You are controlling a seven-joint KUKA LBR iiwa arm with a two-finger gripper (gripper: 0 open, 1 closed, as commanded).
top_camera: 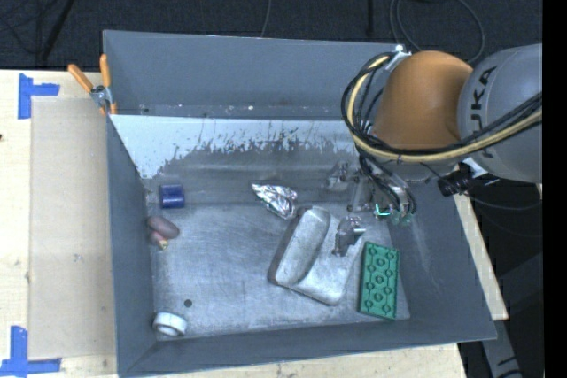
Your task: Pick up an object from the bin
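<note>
My gripper (352, 224) hangs low in the right half of the bin, under the arm's orange cover. It is at the right edge of a flat silvery-grey pouch (304, 258) that lies slanted on the bin floor. Just right of the pouch lies a green rectangular block with rows of holes (379, 281), below the gripper. A crumpled piece of silver foil (276, 197) sits to the gripper's left, near the back wall. Nothing shows as held.
Along the left side of the bin lie a small blue cylinder (171, 196) and a brownish-pink lump (162, 230). A white round cap (168, 324) sits in the front left corner. The arm and its cables cover the bin's back right corner.
</note>
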